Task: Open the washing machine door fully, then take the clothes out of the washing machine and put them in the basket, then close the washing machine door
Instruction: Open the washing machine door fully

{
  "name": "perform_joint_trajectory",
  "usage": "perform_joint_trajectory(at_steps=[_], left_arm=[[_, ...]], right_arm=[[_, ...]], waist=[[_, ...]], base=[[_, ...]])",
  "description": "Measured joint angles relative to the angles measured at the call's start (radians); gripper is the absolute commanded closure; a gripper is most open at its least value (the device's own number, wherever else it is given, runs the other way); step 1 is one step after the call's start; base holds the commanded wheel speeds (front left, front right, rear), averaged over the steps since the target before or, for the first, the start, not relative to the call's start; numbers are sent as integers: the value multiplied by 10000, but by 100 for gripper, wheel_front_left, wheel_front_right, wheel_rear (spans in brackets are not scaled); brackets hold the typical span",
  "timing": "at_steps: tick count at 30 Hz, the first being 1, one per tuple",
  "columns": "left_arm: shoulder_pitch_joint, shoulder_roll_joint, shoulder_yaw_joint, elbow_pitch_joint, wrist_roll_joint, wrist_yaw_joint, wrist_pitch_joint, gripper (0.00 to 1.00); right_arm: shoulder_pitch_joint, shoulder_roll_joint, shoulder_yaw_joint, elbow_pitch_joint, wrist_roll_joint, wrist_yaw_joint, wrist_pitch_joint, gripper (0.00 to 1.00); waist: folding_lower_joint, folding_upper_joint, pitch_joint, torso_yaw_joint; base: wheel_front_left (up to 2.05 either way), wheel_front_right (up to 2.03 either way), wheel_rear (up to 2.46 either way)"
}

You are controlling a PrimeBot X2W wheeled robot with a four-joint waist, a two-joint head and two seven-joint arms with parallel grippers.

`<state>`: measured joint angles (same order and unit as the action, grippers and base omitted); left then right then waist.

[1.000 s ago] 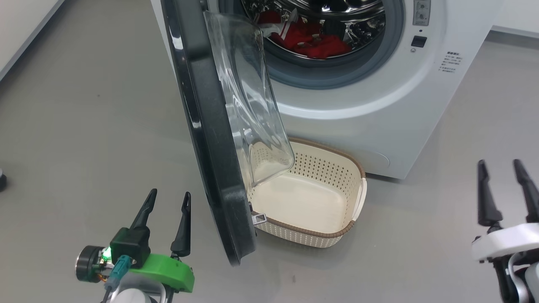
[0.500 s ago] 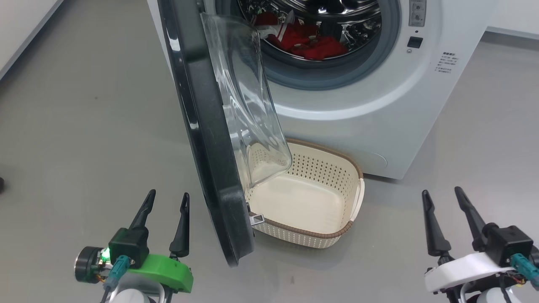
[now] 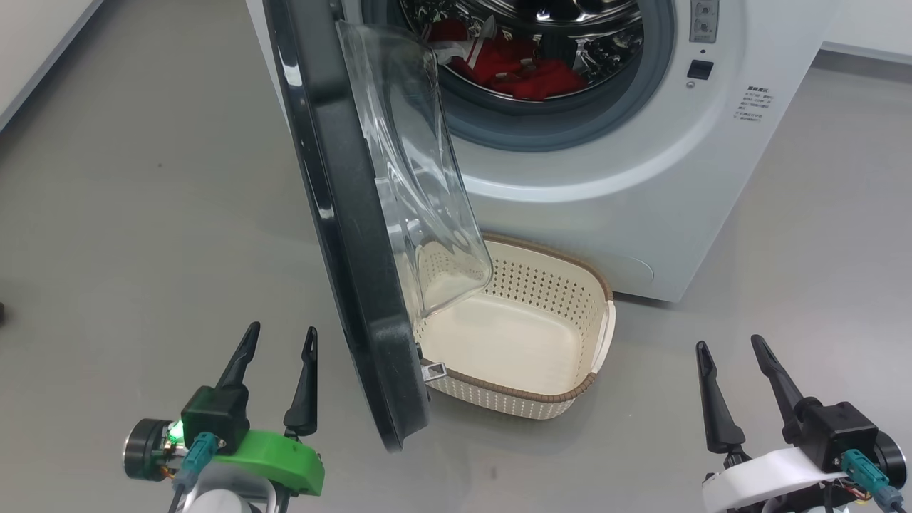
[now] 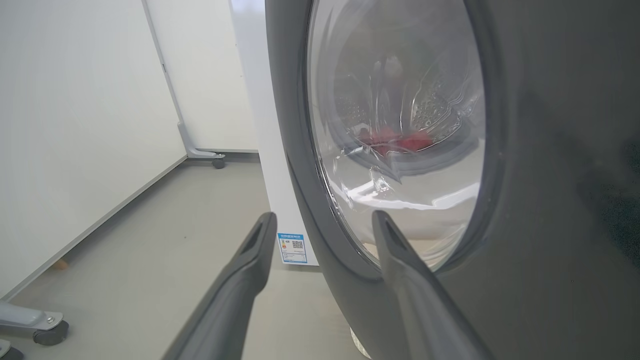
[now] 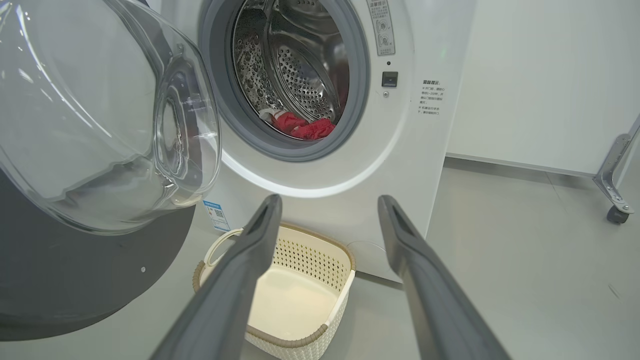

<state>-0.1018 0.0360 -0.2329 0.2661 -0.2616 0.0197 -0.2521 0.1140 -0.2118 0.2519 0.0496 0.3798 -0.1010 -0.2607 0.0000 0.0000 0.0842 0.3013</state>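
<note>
Just right of the left fingers [image 3: 306, 385], spread wide and empty, the washing machine door [image 3: 342, 235] hangs edge-on at about half swing, its glass bowl bulging toward the empty basket [image 3: 570, 395]. Ahead and left of the right fingers [image 3: 714, 406], likewise wide apart and holding nothing, the clothes [image 3: 531, 75] lie low in the washing machine [image 3: 641, 199] drum. Judgement: the door needs pushing wider from its inner face, so the right fingers should press the black rim, clear of glass and basket.
</note>
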Motion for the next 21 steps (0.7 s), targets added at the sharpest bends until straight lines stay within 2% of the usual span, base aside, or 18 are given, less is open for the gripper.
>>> perform_joint_trajectory(at_steps=[17, 18, 19, 20, 21], left_arm=[[0, 0, 38, 113, 0, 0, 0, 2], [0, 0, 38, 117, 4, 0, 0, 11], [0, 0, 38, 119, 13, 0, 0, 40], [0, 0, 36, 119, 17, 0, 0, 74], [0, 0, 36, 123, 25, 0, 0, 100]], right_arm=[[203, 291, -257, -98, -272, -4, 0, 0], [207, 301, -263, -98, -297, -2, 0, 0], [213, 311, -272, -100, -309, -2, 0, 0], [218, 322, -286, -102, -311, -2, 0, 0], [222, 332, -295, -102, -320, -2, 0, 0]], waist=[[0, 0, -26, -72], [0, 0, -26, -73], [0, 0, -27, -73], [0, 0, -28, -74], [0, 0, -30, -75]], base=[[0, 0, 0], [0, 0, 0], [0, 0, 0], [0, 0, 0], [0, 0, 0]])
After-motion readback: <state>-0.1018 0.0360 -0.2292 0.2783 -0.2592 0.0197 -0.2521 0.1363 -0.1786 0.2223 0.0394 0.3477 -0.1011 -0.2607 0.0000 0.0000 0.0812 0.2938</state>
